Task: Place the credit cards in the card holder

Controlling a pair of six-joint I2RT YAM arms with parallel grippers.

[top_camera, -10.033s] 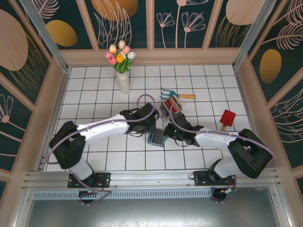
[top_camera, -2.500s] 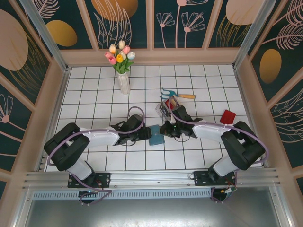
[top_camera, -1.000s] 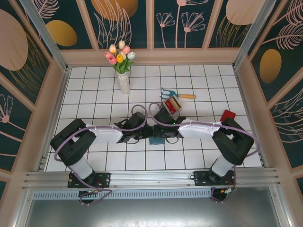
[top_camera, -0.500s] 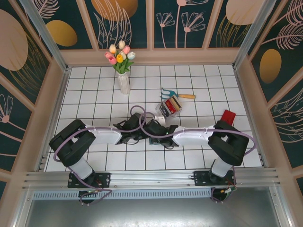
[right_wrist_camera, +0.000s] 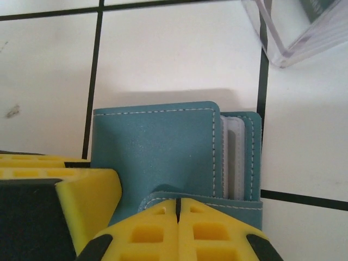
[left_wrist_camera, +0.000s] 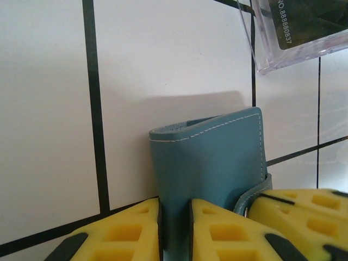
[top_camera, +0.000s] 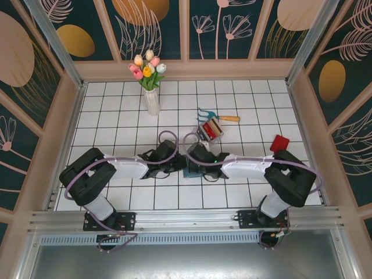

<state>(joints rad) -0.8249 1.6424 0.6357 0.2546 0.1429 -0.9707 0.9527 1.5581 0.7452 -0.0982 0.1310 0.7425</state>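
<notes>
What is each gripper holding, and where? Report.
The left gripper clamps the card holder by its cover's edge. The right gripper is shut at the strap; whether it pinches it cannot be told.

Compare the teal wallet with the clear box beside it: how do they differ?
The card holder is opaque teal with stitched edges; the clear tray is see-through plastic. The card holder is pinched by the left fingers; the clear tray sits untouched. Both are small and rectangular.
</notes>
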